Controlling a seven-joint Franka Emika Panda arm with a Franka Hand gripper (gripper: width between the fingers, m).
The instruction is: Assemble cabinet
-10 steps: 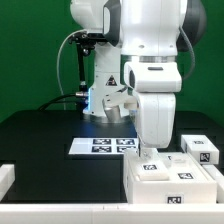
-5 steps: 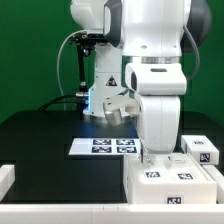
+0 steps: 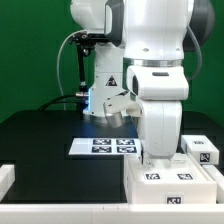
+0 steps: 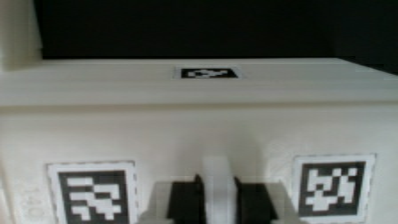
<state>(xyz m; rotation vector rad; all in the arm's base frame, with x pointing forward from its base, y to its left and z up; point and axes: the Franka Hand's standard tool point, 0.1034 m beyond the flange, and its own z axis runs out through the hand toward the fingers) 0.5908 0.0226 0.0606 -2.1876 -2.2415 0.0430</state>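
Two dark fingers [image 4: 180, 204] showed in your wrist view, a little apart, with a narrow white ridge of the cabinet [image 4: 196, 110] standing between them. Whether your jaws were clamped on that ridge or merely straddling it, I could not tell; the picture was blurred there. Tags [image 4: 98, 193] sat on the cabinet face at each side of the fingers, and another tag [image 4: 210, 72] was on its outer side wall beyond.

In your exterior view the cabinet [image 3: 176, 178] sat at the table's [image 3: 40, 135] near edge, toward the corner on the exterior view's right. Your arm [image 3: 158, 70] stood straight down onto its top and hid the jaws. A loose block [image 3: 203, 148] lay just beside the cabinet, at the table's edge on the exterior view's right. The marker board [image 3: 100, 146] lay flat mid-table, behind the cabinet. A white piece [image 3: 6, 177] sat at the near corner on the exterior view's left.
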